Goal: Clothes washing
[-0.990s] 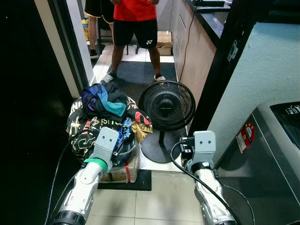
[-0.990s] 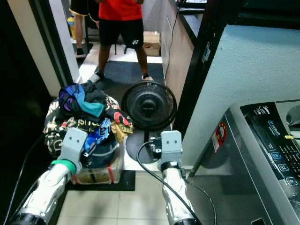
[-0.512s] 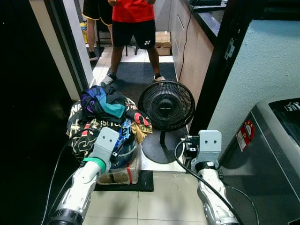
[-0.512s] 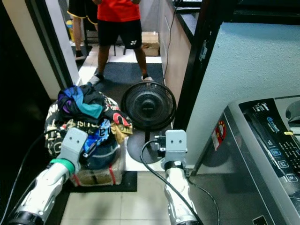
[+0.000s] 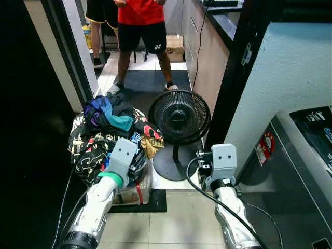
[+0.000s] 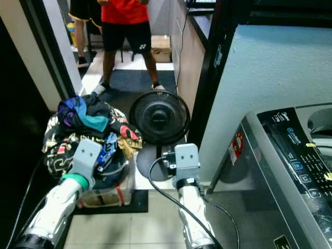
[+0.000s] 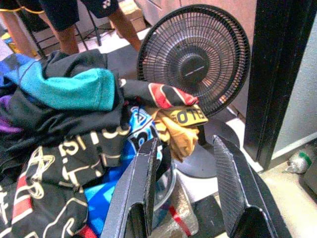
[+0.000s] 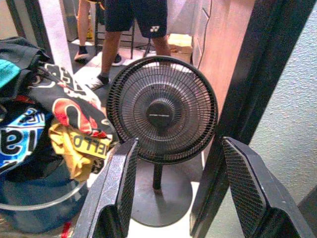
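We look down on a heap of clothes [image 5: 106, 132] piled high over a blue basket [image 8: 34, 198] that sits on a clear plastic box [image 5: 132, 192] at the left of the tiled floor [image 5: 176, 223]. The heap is mostly black printed fabric, with a teal and purple garment on top and a yellow piece hanging off its side toward the fan. Just beside the heap stands a black pedestal fan [image 5: 179, 116] on a round base, facing us. To the right, the grey top-loading washing machine [image 5: 298, 171] stands against a pale wall, well apart from the clothes, with its dark control panel [image 6: 298, 161] along the top. Beyond the fan, a person in a red shirt and black shorts [image 5: 139, 26] stands on a dark mat in the passage.

Our left gripper [image 7: 185, 191] is held out in front of the clothes heap, near its lower edge; in the left wrist view its two black fingers [image 7: 141, 188] stand apart with nothing between them, the yellow garment and the fan's base showing beyond the gap. Our right gripper [image 8: 185, 196] is raised in front of the fan, between the heap and the washing machine; in the right wrist view its fingers [image 8: 119, 188] are spread wide and empty, framing the fan's stem and base. A black cable [image 5: 205, 189] loops along the right arm.
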{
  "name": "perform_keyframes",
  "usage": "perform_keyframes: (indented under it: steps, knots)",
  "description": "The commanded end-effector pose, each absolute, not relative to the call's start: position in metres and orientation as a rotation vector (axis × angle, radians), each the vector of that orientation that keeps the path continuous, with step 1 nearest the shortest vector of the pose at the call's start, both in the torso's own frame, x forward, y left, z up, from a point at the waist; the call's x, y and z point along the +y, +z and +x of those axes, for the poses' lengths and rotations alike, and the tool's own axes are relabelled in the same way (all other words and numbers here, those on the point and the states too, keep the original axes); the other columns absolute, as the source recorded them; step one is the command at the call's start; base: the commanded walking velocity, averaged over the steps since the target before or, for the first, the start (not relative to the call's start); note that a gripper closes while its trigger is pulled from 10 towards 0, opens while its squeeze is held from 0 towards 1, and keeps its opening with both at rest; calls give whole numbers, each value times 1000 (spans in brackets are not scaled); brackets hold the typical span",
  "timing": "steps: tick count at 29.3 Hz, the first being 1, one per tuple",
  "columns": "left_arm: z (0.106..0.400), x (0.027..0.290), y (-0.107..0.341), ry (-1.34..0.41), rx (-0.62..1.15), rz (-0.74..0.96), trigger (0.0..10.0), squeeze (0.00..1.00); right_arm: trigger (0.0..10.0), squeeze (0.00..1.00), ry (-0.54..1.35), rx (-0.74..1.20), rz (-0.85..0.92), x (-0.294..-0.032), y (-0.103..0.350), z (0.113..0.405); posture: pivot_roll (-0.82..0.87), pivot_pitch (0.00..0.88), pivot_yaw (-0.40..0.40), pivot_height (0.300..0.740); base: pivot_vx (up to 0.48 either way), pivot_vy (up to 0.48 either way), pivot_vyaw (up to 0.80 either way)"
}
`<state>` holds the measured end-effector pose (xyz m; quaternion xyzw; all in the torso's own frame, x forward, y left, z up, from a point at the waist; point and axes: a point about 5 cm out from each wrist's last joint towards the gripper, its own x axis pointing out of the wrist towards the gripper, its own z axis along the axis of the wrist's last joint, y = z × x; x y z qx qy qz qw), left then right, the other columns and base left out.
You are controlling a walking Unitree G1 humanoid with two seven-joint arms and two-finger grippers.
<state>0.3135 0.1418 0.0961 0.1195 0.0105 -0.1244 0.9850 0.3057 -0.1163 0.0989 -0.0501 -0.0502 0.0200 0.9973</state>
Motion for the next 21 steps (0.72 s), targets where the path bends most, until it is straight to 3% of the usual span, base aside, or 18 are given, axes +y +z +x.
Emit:
perform_keyframes:
  steps: [1, 21]
  knots:
    - [311, 144, 91, -239, 47, 240, 10000, 0, 10000, 0, 40, -71, -84, -116, 95, 305, 6, 5, 44, 740, 0, 0, 0]
    - [312, 145, 96, -226, 35, 221, 10000, 0, 10000, 0, 62, -58, -86, -112, 91, 305, 22, 3, 46, 740, 0, 0, 0]
